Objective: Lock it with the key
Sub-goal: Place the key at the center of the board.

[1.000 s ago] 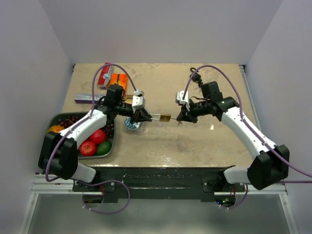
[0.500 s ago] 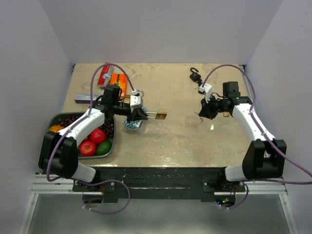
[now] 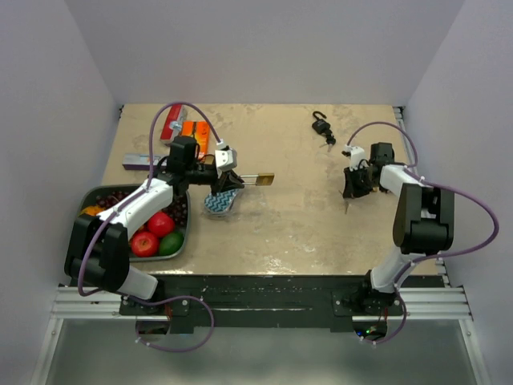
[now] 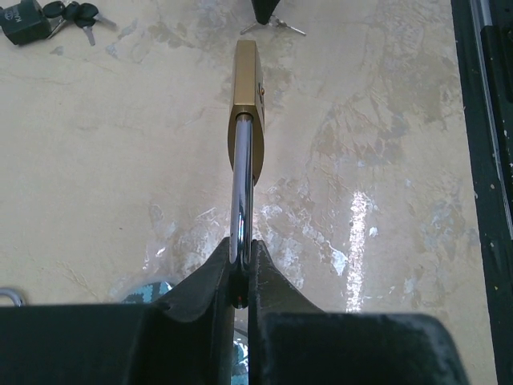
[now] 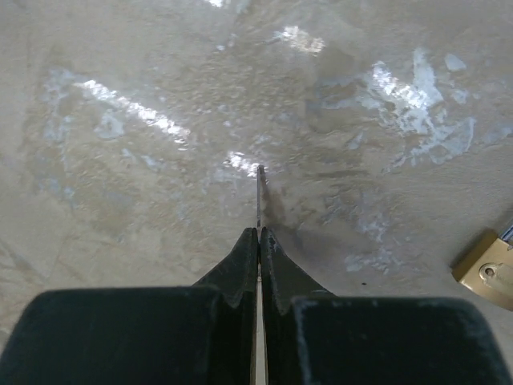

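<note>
1. Padlock [image 3: 268, 179], top view: brass, held off the desk about mid-desk, lying level with its body toward the right edge. The left gripper [image 3: 235, 180] is clamped on its shackle [image 3: 250, 178]. The right gripper [image 3: 349, 193] sits near the right edge, well apart from the padlock, pinching the key [image 3: 346, 207], which points at the near edge. A black padlock [image 3: 321, 125] lies near the far edge, right of middle. A fruit tray [image 3: 94, 194] is at the near-left corner, and a blue patterned pouch [image 3: 220, 204] lies just below the left gripper.
2. Left wrist view: left gripper [image 4: 242, 258] fingers are closed tight on the steel shackle [image 4: 242, 176]. The brass padlock [image 4: 247, 76] body sticks straight out, edge-on. The black padlock [image 4: 22, 21] with its key bunch [image 4: 76, 12] is at top left. The key [image 4: 278, 26] shows at the top edge.
3. Right wrist view: right gripper [image 5: 259, 237] jaws are pressed together on the thin key [image 5: 260, 195], blade pointing at the desk; can't tell if the tip touches. A brass object [image 5: 487, 270] is cut off at the lower right.
</note>
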